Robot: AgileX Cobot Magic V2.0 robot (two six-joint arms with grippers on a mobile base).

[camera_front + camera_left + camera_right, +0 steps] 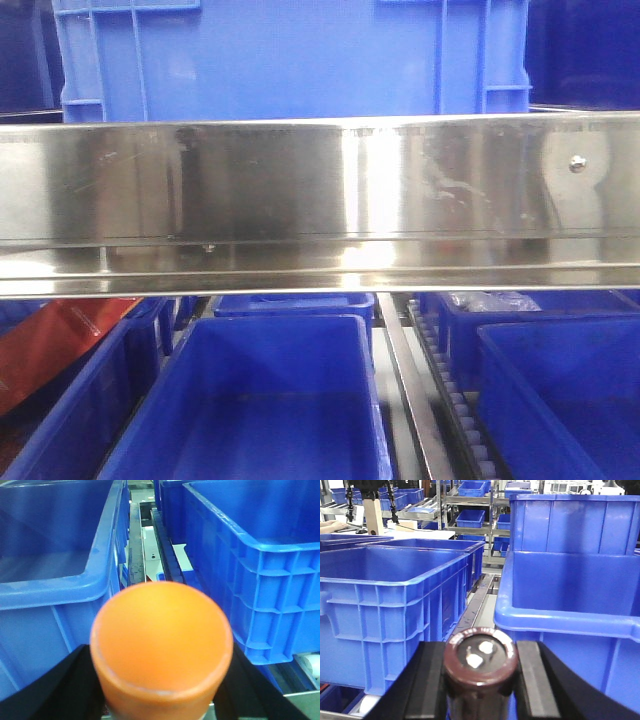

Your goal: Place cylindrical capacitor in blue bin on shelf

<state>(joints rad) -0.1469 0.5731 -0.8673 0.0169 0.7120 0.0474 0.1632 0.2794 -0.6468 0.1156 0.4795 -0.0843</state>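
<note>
The cylindrical capacitor (480,662), dark brown with two pale terminals on its top face, stands upright between the black fingers of my right gripper (481,649), which is shut on it. It hangs in front of the gap between two blue bins, one at left (395,605) and one at right (570,622). My left gripper (161,680) is shut on an orange cylinder (161,630), which hides most of its fingers. The shelf's steel front rail (320,190) crosses the front view. Neither gripper shows in that view.
A large blue crate (290,55) sits on the level above the rail. Below it stand open blue bins (255,400), (560,400), with a roller track (450,390) between them. A red package (55,345) lies at lower left. More blue bins (50,595), (260,570) flank the left gripper.
</note>
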